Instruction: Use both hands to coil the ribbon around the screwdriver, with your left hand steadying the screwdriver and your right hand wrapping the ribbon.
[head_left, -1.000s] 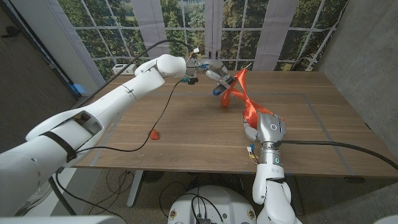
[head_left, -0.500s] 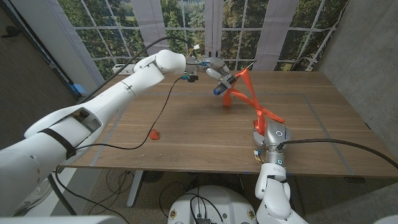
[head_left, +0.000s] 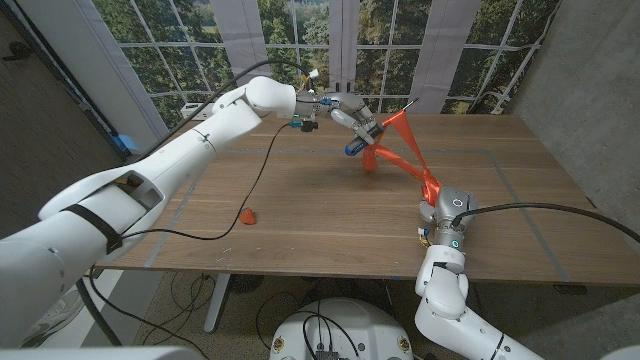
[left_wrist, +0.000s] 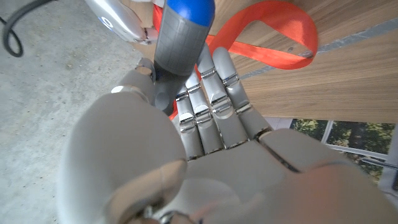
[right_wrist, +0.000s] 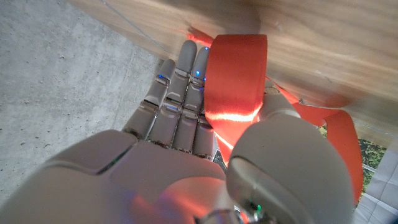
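At the table's far side, about twelve o'clock, the left hand (head_left: 352, 124) grips the screwdriver (head_left: 358, 140), fingers wrapped round its grey-and-blue handle and holding it clear of the wood. Out at four o'clock the right hand (head_left: 443, 207) has the ribbon (head_left: 405, 150) pinched under its thumb, the band stretched tight from there up to the tool.

Over the last second the right hand has moved right and down toward the table and swung outward — the ribbon, which sagged in loose loops near the tool, now runs as taut straight legs. The left hand has barely shifted. My read: slack is taken up, so a turn can be laid on the shaft, though no clear coil shows yet.

Left wrist view gives the handle's blue end (left_wrist: 184, 34) and the fingers (left_wrist: 214, 99) around it, with a ribbon loop (left_wrist: 273, 37) hanging above the table behind — detail too small from the head. Right wrist view shows the band (right_wrist: 236, 78) crossing the fingers (right_wrist: 180, 99) flat, clamped by the thumb.
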